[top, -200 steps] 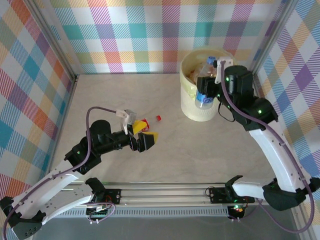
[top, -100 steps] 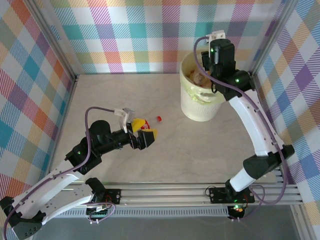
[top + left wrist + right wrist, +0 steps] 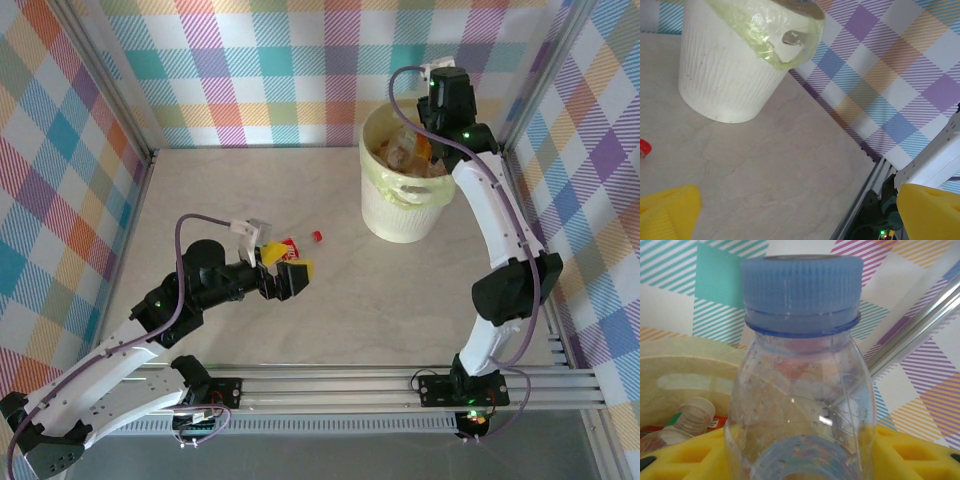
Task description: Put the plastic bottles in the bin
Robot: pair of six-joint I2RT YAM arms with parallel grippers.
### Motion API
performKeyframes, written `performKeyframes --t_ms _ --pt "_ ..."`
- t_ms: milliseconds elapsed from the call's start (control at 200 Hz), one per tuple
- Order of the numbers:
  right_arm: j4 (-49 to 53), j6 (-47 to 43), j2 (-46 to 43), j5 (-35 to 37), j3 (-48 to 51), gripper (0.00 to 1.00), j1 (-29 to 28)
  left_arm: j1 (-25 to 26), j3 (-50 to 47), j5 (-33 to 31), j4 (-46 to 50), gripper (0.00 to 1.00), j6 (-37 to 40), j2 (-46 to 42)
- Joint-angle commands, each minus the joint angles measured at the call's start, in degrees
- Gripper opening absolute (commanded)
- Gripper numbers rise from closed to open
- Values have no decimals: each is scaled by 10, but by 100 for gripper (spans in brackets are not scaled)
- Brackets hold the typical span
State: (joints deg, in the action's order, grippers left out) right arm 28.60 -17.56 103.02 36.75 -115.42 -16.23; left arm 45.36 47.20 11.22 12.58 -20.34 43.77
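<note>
Our right claw (image 3: 422,142) is clamped on a clear plastic bottle with a blue ribbed cap (image 3: 801,390). The cap points away from the claw. The big round pale-yellow bin (image 3: 395,215) sits just below this claw, with other bottles (image 3: 690,420) inside it. Our left claw (image 3: 287,263) is wide apart and holds nothing. A small red cap (image 3: 318,236) lies just past it.

Has the left arm (image 3: 130,340) reaching from the lower left corner toward mid-frame, forearm near level. Spreads the left gripper (image 3: 288,262) wide, yellow fingers (image 3: 667,212) well apart. Stands the right arm (image 3: 490,210) up from bottom centre-right, elbow at right, forearm stretched to the upper right. Clamps the right gripper (image 3: 800,465) on a blue-capped bottle (image 3: 800,365), a yellow pad at either side.
</note>
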Motion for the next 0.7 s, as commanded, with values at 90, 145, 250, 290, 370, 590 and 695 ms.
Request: performKeyframes --t_ms 90,145,250,290,370,590,695 --pt "-43 -42 13 -39 11 59 0 9 16 -25 28 100 4 -10" --pt "-39 -42 11 -51 15 61 1 9 18 -28 38 100 4 -7" --pt "-35 -39 3 -70 27 69 1 9 26 -35 74 100 13 -4" --pt "-32 -35 -1 -75 31 71 1 9 31 -40 88 100 19 -3" --pt "-28 -26 -13 -89 42 77 0 9 42 -53 121 100 37 -3" --pt "-4 1 -42 -110 48 87 0 9 65 -67 174 100 62 1" --pt "1 14 -66 -120 63 89 0 9 69 -78 187 100 64 3"
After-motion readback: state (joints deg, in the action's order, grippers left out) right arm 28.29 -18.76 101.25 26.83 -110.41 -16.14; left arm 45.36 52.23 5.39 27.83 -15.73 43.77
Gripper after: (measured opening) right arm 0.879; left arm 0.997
